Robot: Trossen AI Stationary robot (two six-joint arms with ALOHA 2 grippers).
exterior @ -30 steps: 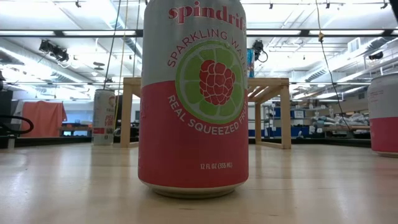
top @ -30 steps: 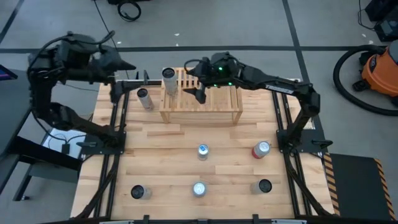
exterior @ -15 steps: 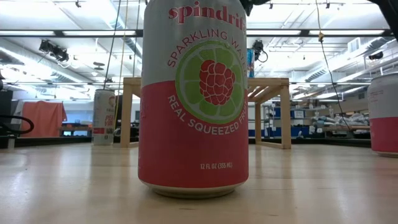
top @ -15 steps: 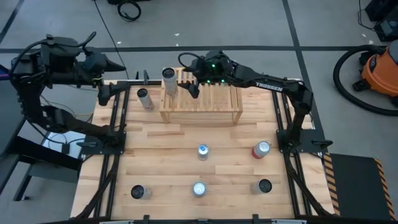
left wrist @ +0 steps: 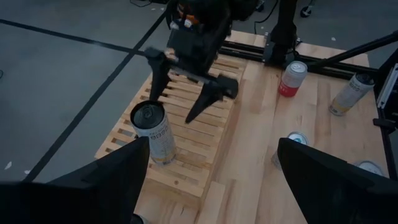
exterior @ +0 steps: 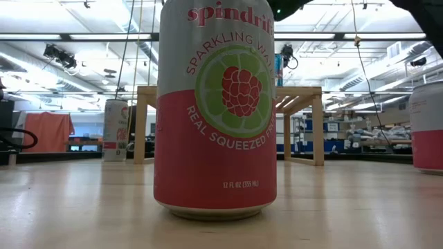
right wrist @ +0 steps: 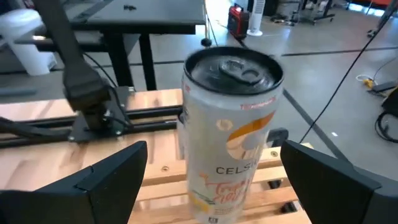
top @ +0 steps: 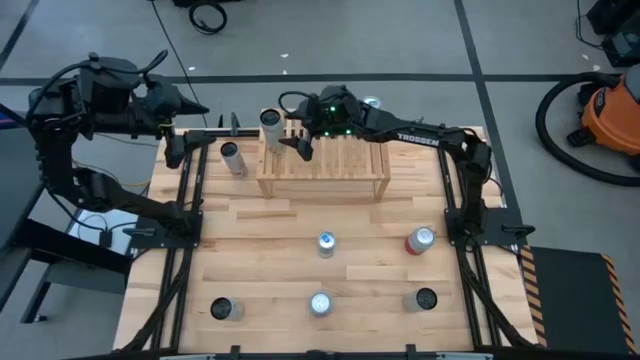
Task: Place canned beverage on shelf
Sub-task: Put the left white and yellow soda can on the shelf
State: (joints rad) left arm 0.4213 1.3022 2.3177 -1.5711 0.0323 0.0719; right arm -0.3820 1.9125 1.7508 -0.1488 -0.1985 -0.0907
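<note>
A white Celsius can [top: 271, 130] stands upright on the left end of the pale wooden shelf's [top: 340, 165] slatted top. My right gripper [top: 294, 146] is open just to the can's right, level over the slats. In the right wrist view the can [right wrist: 230, 124] stands ahead of its two fingers, apart from both. The left wrist view shows those fingers [left wrist: 206, 99] short of the can [left wrist: 154, 132]. My left gripper [top: 192, 104] is open, raised beyond the table's far left corner.
A second white can [top: 232, 158] stands on the table left of the shelf. Several more cans stand across the near half, among them a red one [top: 420, 240] and the Spindrift can [exterior: 216, 111], which fills the low view. Another can stands on the shelf top, at its back right.
My right gripper has moved toward the table's left edge over the shelf top and come down somewhat, closing in on the white can. It has stayed open. The can has not moved.
</note>
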